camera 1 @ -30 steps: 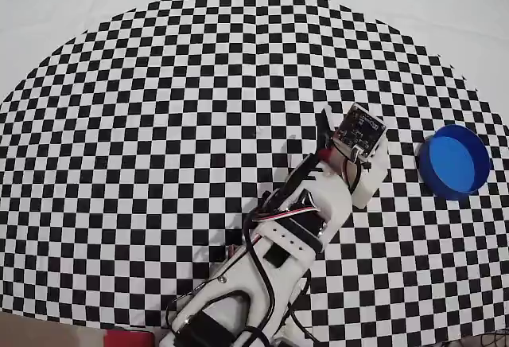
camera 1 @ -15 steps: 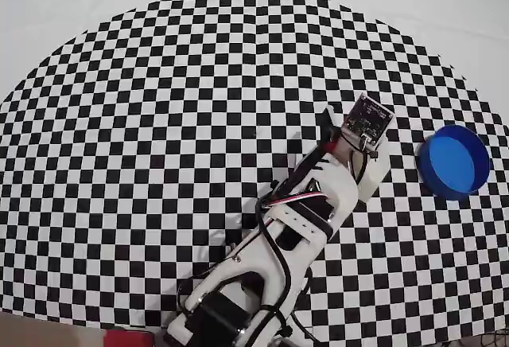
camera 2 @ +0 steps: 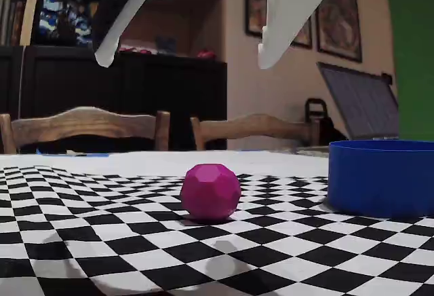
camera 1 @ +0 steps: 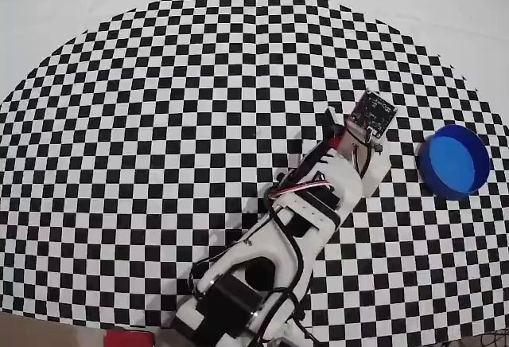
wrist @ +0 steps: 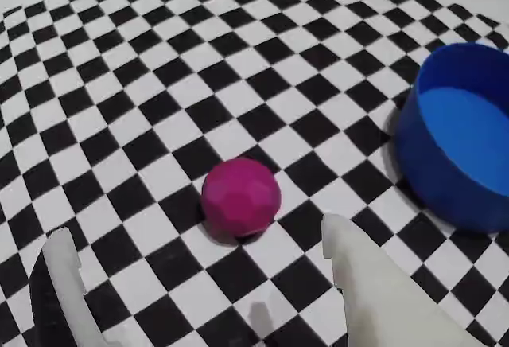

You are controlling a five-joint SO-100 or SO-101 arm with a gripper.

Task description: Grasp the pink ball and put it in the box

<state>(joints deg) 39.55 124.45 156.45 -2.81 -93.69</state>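
No readable writing anywhere that I can spot: the little circuit board (camera 1: 371, 114) on your wrist has markings in the overhead view, but they're too small to make out. Your gripper (camera 2: 184, 45) is spread wide with nothing in it, both fingers hanging up in the air above the pink ball (camera 2: 210, 191) in the fixed view, one tip to the left of it and the other up and to the right. In the wrist view the ball (wrist: 240, 196) sits on the checkered cloth (wrist: 159, 108) just ahead of the two white fingers (wrist: 374, 291), roughly centred in the gap and not touching either. You can't see the ball from overhead since the arm (camera 1: 294, 228) covers it. The blue box (camera 1: 454, 161) is off to the right of the gripper in the overhead view, near the right edge of the checkered area, and there's a clear strip of squares between it and the ball in the wrist view (wrist: 461, 144). Loads of open room to the left and far side of the cloth; the plain white table (camera 1: 445, 13) runs around the rounded far edge. Compared to a second ago, your arm has stretched out a bit further toward the far right, the wrist has tilted a little, and the box hasn't budged.
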